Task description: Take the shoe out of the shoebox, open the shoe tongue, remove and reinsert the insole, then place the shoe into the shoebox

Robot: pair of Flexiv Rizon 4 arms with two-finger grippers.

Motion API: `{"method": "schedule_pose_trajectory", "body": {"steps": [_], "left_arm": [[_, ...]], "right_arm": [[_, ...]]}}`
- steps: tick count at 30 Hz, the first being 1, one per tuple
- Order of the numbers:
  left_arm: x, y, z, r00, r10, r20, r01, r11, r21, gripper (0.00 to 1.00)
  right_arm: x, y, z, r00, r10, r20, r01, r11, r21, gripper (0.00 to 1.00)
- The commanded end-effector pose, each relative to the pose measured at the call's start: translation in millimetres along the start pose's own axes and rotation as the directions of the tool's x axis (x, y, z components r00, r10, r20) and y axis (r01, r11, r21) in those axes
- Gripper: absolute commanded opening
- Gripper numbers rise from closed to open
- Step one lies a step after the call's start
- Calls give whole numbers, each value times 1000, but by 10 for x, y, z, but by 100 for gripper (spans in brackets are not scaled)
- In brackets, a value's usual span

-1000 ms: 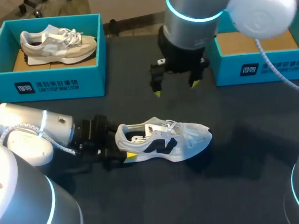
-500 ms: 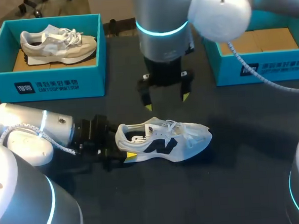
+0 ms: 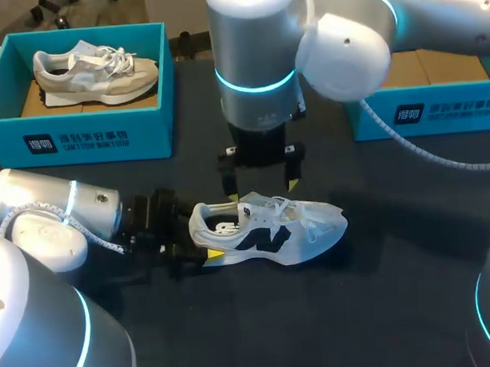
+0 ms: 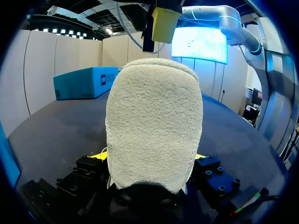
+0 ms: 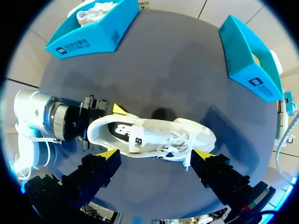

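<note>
**Operator:** Where is the shoe?

**Describer:** The white shoe (image 3: 268, 228) lies on its sole near the middle of the dark bench (image 3: 385, 291). Its heel points left and its toe points right. The laces are on top, and a black mark shows on its near side.

**Operator:** What is the left arm doing?

**Describer:** Your left arm lies low along the bench, coming in from the left. Your left end effector (image 3: 205, 236) is clenched on the shoe's heel, with one yellow tip on the near side and one on the far side. From that wrist, the pale fuzzy back of the heel fills most of the view.

**Operator:** And the right arm?

**Describer:** Your right arm comes in from the right and reaches past the middle. Your right end effector (image 3: 262, 191) hangs just above the shoe, pointing down at it. It is released, with its fingers spread wide. One tip is over the heel opening and the other is over the laces, and neither touches the shoe.

**Operator:** Where are the boxes?

**Describer:** The left shoebox (image 3: 76, 140) sits at the far left, well apart from the shoe. It is blue, and a beige shoe (image 3: 97, 72) lies inside it. The right shoebox (image 3: 432, 110), also blue, sits at the far right and is partly hidden behind your right arm.
</note>
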State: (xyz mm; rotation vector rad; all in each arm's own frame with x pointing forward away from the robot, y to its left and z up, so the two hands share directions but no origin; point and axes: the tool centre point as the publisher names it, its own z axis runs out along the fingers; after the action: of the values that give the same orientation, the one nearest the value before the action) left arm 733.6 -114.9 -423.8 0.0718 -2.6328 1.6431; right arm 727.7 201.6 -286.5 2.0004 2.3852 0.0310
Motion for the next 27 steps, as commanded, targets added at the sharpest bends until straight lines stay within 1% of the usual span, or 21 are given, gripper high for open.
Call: {"method": "schedule_pose_trajectory", "body": {"steps": [1,8,11,12,27], "left_arm": [[-50,49,13,1000,0,1,0,1000,-3,0],[-50,49,13,1000,0,1,0,1000,-3,0],[-50,49,13,1000,0,1,0,1000,-3,0],[-50,49,13,1000,0,1,0,1000,-3,0],[-50,49,13,1000,0,1,0,1000,-3,0]], "right_arm": [[25,8,132,1000,6,-15,-6,1000,7,100],[81,17,240,999,35,-31,-34,999,28,100],[127,21,298,998,55,-44,-52,997,57,100],[152,16,315,995,89,-41,-86,994,67,100],[169,6,312,994,102,-36,-99,992,73,100]]}}
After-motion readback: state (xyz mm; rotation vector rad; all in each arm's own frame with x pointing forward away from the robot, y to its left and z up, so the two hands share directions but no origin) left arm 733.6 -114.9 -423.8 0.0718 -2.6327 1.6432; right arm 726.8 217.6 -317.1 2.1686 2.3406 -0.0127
